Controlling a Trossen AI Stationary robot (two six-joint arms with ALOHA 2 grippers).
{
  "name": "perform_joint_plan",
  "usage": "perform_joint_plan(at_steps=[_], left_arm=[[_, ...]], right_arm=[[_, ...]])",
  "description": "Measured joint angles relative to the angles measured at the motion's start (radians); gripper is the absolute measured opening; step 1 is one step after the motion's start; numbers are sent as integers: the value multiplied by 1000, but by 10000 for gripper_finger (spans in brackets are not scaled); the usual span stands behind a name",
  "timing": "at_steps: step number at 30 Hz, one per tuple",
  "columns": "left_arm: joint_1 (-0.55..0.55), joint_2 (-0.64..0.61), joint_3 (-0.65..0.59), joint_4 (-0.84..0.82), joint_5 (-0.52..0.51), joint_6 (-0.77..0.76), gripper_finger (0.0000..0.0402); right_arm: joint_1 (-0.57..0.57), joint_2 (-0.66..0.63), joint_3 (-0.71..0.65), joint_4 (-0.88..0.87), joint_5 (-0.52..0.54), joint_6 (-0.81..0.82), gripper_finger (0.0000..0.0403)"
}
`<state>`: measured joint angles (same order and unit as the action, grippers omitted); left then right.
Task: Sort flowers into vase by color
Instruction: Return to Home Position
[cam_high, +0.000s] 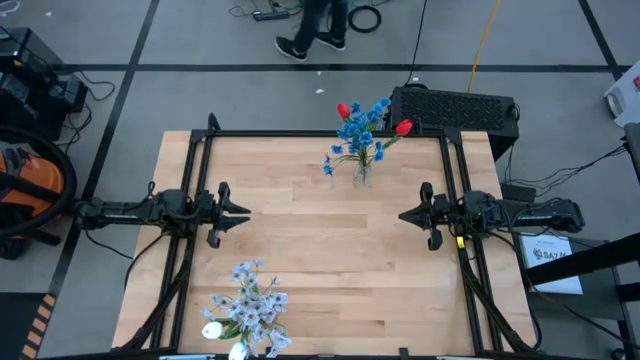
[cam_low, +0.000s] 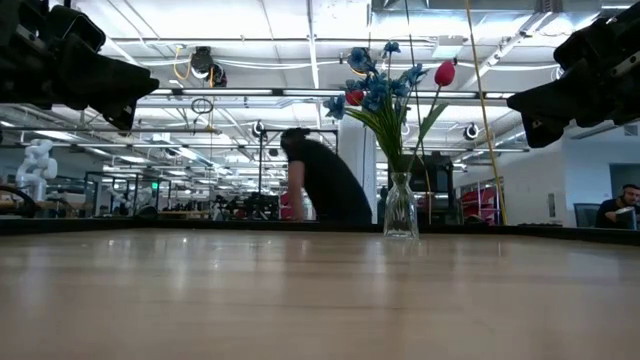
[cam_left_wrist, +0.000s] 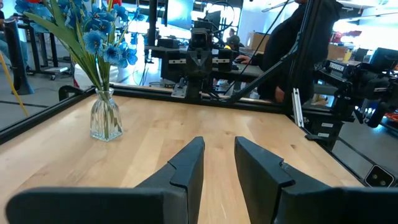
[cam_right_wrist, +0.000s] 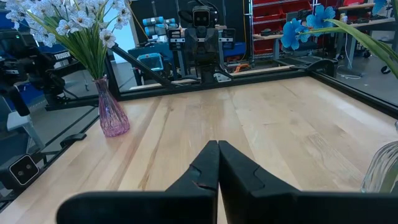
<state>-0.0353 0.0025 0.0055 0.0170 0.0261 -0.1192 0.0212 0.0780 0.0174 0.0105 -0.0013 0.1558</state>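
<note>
A clear glass vase (cam_left_wrist: 106, 118) stands at the middle of the table's far edge and holds blue flowers (cam_high: 362, 125) and red buds (cam_high: 403, 127). At the near left stands a purple vase (cam_right_wrist: 113, 115) with pale white-lavender flowers (cam_high: 250, 305) and white buds (cam_high: 212, 330). My left gripper (cam_left_wrist: 219, 146) hovers open and level at the table's left side. Facing it from the right side, my right gripper (cam_right_wrist: 217, 144) hovers shut and level. Nothing is between the fingers of either one.
The bare wooden tabletop (cam_high: 330, 250) lies between the two grippers. A dark metal frame (cam_high: 300, 133) runs along the table's edges. A person (cam_low: 325, 185) is on the floor beyond the far edge.
</note>
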Motion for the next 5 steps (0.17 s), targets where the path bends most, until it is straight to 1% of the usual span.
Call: perform_joint_plan(at_steps=[5], left_arm=[[0, 0, 0, 0, 0, 0, 98]], right_arm=[[0, 0, 0, 0, 0, 0, 0]])
